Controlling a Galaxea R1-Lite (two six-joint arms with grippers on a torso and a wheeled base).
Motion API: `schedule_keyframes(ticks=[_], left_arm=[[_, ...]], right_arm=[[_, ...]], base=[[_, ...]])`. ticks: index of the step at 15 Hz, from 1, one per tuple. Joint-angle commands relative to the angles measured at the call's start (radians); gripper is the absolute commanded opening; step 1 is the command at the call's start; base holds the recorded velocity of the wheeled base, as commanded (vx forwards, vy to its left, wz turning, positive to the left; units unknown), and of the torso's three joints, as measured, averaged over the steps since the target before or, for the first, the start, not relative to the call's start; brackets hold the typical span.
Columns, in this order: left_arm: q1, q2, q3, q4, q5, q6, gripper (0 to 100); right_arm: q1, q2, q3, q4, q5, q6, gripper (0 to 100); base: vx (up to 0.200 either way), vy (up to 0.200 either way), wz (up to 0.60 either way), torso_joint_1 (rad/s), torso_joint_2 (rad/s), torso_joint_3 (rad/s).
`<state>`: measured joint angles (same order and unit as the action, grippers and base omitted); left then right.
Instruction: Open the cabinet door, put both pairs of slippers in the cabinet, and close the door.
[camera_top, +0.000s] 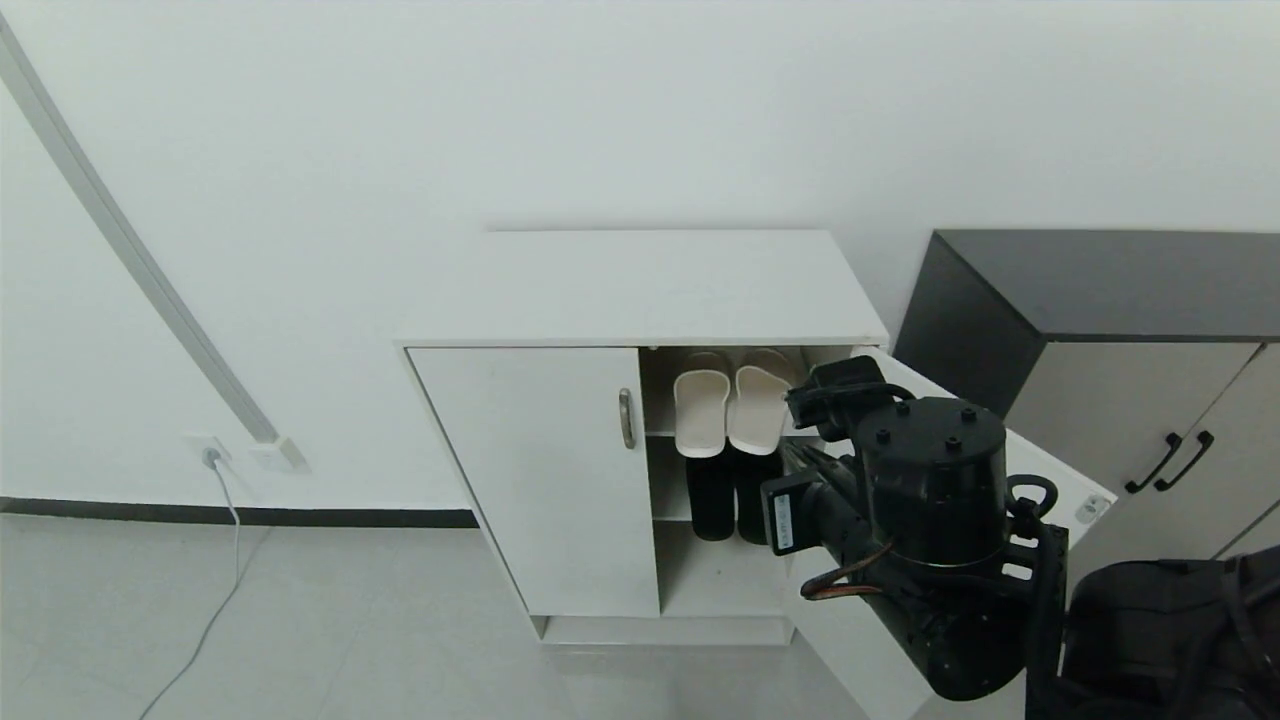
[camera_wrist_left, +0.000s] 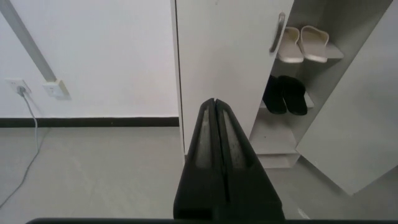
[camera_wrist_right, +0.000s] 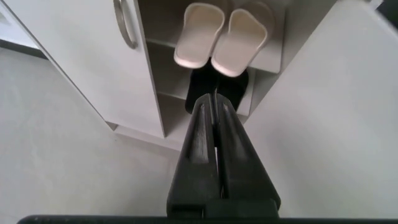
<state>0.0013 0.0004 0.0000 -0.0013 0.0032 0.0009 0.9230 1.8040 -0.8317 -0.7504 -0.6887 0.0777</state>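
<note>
The white cabinet (camera_top: 650, 290) stands against the wall with its left door (camera_top: 540, 470) closed and its right door (camera_top: 1050, 465) swung out. A white pair of slippers (camera_top: 730, 410) lies on the upper shelf and a black pair (camera_top: 732, 495) on the shelf below. My right arm (camera_top: 930, 480) is in front of the opening, just inside the open door (camera_wrist_right: 336, 112). My right gripper (camera_wrist_right: 214, 102) is shut and empty, pointing at the black slippers (camera_wrist_right: 217, 84) under the white slippers (camera_wrist_right: 224, 37). My left gripper (camera_wrist_left: 214, 106) is shut and empty, back from the closed door (camera_wrist_left: 224, 56).
A dark-topped cabinet (camera_top: 1100, 290) with black handles stands close to the right, just behind the open door. A wall socket with a grey cable (camera_top: 215, 470) is at the left, the cable trailing over the tiled floor (camera_top: 350, 640). The bottom shelf (camera_top: 715, 585) holds nothing.
</note>
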Motion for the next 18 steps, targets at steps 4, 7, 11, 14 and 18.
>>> schedule_keyframes(ticks=[4, 7, 11, 14, 18], left_arm=[[0.0, 0.001, 0.0, 0.001, 0.0, 0.007, 0], [0.0, 0.0, 0.0, 0.001, -0.002, 0.005, 0], [0.0, 0.0, 0.0, 0.0, 0.0, 0.005, 0], [0.0, 0.0, 0.0, 0.001, -0.002, 0.005, 0], [0.0, 0.0, 0.0, 0.001, -0.002, 0.005, 0]], right_arm=[[-0.013, -0.02, 0.022, -0.018, 0.005, -0.004, 0], [-0.013, -0.02, 0.029, -0.03, 0.006, -0.015, 0], [-0.013, -0.023, 0.042, -0.032, 0.011, -0.015, 0], [-0.013, -0.023, 0.042, -0.043, 0.011, -0.016, 0], [-0.033, -0.023, 0.042, -0.044, 0.009, -0.045, 0]], base=[[0.0, 0.0, 0.0, 0.254, -0.58, -0.316], [0.0, 0.0, 0.0, 0.03, -0.08, -0.03], [0.0, 0.0, -0.15, 0.001, 0.0, 0.001], [0.0, 0.0, -0.6, 0.002, 0.0, 0.001], [0.0, 0.0, -0.45, 0.005, 0.0, -0.001]])
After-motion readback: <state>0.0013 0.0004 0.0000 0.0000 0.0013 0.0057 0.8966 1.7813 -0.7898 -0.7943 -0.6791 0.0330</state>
